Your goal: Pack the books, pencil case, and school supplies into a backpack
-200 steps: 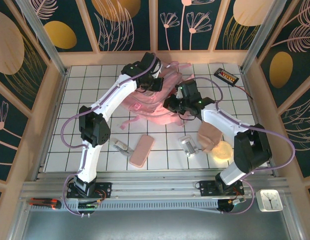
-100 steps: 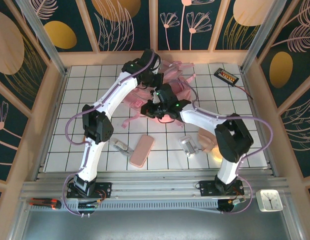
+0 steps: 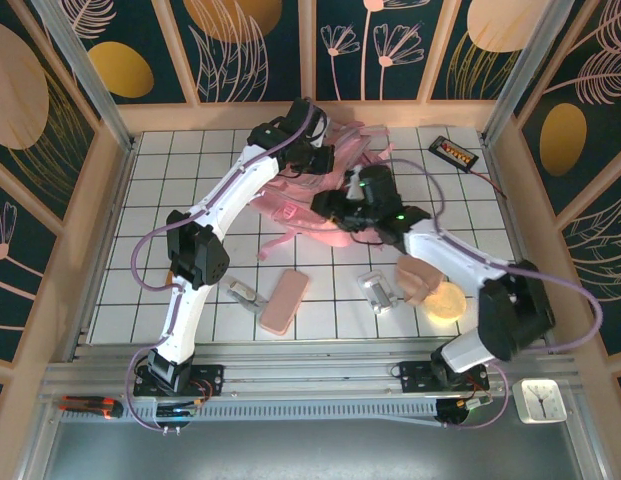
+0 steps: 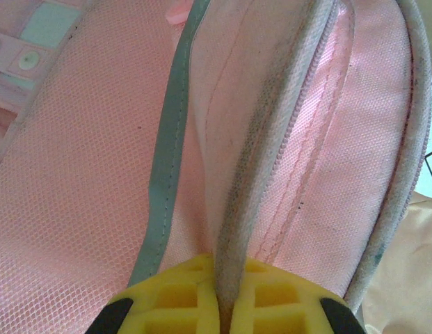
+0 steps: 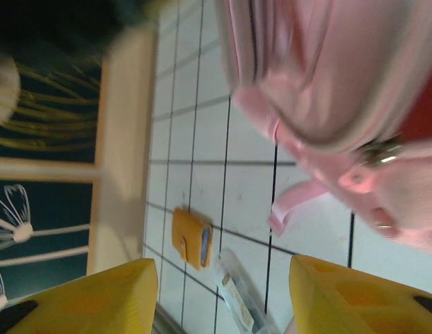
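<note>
Here the left gripper (image 4: 227, 296) has its yellow fingers (image 4: 177, 303) clamped together on the grey zip edge (image 4: 271, 139) of the pink backpack (image 3: 295, 205), which lies at the far middle of the tiled table (image 3: 170, 200). The right gripper (image 5: 222, 282) hangs just beside the backpack's near side, its 2 fingers wide apart with nothing between them.

The pencil case (image 3: 283, 302) lies near the front of the table, well apart from the backpack. A silver clip piece (image 3: 245, 295) sits just to its left and a second clip piece (image 3: 378, 290) lies further right. The orange pad (image 5: 191, 238) rests flat on the tiles, in the right wrist view. A black slab (image 3: 453, 152) with an orange label lies in the far right corner.

The main risk, as I judge it, is the pinch on that thin zip edge. If the fabric slides out, the mouth would sag shut and anything brought over would meet closed cloth. The right arm also works close to a loose pink strap (image 5: 292, 202). Catching it while swinging away could drag the soft backpack and strain the left hold. The clip pieces look flat and small, so a grasp could skid off them.
</note>
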Robot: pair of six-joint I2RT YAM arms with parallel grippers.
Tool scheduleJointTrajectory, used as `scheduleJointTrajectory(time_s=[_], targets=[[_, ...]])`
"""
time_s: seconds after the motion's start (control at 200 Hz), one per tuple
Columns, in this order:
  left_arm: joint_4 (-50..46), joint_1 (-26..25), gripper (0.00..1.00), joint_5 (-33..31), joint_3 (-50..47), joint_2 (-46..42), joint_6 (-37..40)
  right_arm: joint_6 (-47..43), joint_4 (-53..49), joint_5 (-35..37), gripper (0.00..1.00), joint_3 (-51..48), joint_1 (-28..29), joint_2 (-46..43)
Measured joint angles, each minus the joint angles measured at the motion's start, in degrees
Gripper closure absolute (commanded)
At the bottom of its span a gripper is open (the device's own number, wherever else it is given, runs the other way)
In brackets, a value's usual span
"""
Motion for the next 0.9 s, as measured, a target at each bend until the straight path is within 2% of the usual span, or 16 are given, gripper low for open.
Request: scheduleJointTrajectory(time_s=[0.105,0.215,0.265,0.35,0.465,0.595,0.741,0.796,0.901], targets=[[0.0,0.0,1.0,0.2,0.0,0.0,0.0,0.0,-1.2,1.0,0.52,-0.5,-2.6,-3.5],[0.0,0.0,1.0,0.2,0.0,0.0,0.0,-0.2,-0.6,1.4,0.74,-1.6,-5.4,-2.7],[0.0,0.0,1.0,0.3,0.0,0.0,0.0,0.4,0.1,1.3,0.76,-1.7,-6.6,-1.4],[0.1,0.1,1.0,0.6,0.0,0.0,0.0,0.3,2.3,0.8,0.74,-1.7,-8.1,1.4],[0.2,0.2,1.0,1.4,0.0,0.0,0.0,-0.2,4.9,-0.7,0.62,-1.1,-9.0,6.1],[0.2,0.5,1.0,1.4,-0.3,0.0,0.0,-0.5,6.9,-3.3,0.61,1.1,-9.1,10.6],[0.4,1.2,1.0,1.4,-0.4,0.0,0.0,-0.7,8.3,-4.8,0.59,1.6,-8.8,11.7],[0.2,1.2,1.0,1.4,-0.2,0.0,0.0,-1.2,7.5,-2.8,0.54,1.6,-8.1,11.2],[-1.9,1.2,1.0,1.4,2.8,0.7,0.0,-1.2,2.1,5.0,0.5,1.5,-4.9,7.6]])
